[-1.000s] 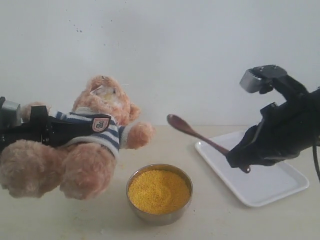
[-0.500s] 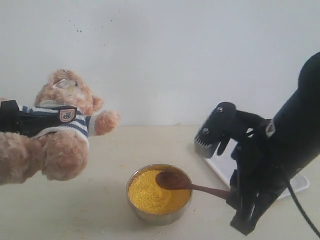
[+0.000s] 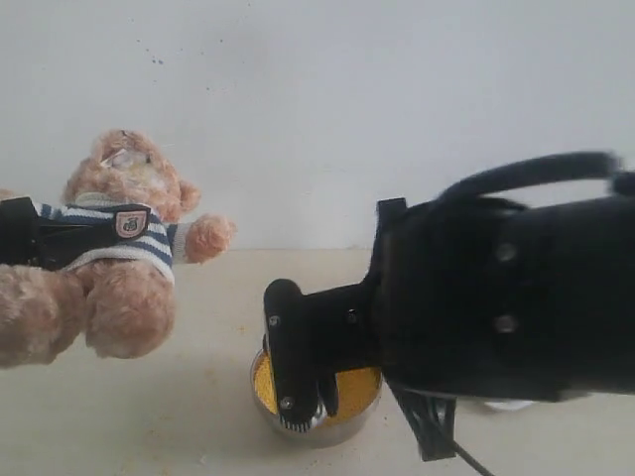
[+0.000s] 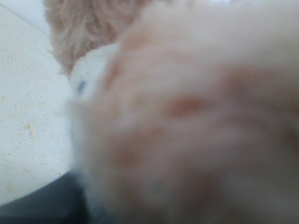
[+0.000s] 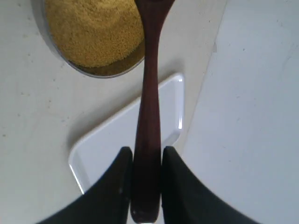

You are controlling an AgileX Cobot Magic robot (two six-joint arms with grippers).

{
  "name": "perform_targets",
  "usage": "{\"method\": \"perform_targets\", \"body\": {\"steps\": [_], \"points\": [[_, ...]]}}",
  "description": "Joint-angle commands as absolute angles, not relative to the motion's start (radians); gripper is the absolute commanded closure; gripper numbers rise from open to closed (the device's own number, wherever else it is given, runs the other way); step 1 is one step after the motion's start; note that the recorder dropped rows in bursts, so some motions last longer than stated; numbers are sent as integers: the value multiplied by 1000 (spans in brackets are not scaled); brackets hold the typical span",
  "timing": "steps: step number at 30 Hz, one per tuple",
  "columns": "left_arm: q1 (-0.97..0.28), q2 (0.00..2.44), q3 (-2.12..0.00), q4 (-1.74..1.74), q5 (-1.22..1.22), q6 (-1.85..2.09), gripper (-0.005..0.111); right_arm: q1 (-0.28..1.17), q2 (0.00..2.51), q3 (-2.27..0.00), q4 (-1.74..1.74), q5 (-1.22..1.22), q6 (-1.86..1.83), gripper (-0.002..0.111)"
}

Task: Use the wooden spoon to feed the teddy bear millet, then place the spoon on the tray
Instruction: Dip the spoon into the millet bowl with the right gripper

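Observation:
The teddy bear hangs at the left above the table, my left gripper shut around its striped chest. Blurred fur of the bear fills the left wrist view and hides all but one dark jaw there. My right gripper is shut on the handle of the wooden spoon. The spoon's oval end runs out of frame by the rim of the steel bowl of millet. The white tray lies under the handle. In the exterior view my right arm hides the spoon; only slivers of millet show.
Loose yellow grains are scattered on the pale table under the bear. A plain white wall stands behind the table. A small white edge of the tray peeks out below the right arm.
My right arm dipped the spoon into the millet, then swung close to the exterior camera, now covering bowl and tray. The bear was carried left, then nearly held still.

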State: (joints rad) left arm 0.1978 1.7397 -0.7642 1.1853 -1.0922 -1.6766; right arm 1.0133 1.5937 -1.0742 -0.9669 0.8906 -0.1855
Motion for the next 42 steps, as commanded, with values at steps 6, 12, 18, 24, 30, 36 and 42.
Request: {"method": "perform_targets", "body": {"steps": [6,12,18,24,30,36,42], "points": [[199,1734,-762,1181,-1105,-1658,103,996,1756,-1239,-950,1007,-314,108],[199,1734,-762,1200,-1108,-1658,103,953,1758,-1239,-944,897,-258,108],[199,1734,-762,1204,-1108,-1658,103,897,1758,-1239,-888,919,-325,108],[199,1734,-762,1263,-1108,-1658,103,889,1758,-1239,-872,920,-332,108],[199,1734,-762,1282,-1108,-1658,103,887,1758,-1239,-788,907,-376,108],[199,1734,-762,1298,-1117,-1658,103,877,1760,-1239,-794,887,-374,108],[199,1734,-762,1298,-1133,-1658,103,857,1769,-1239,-790,968,-366,108]]}}
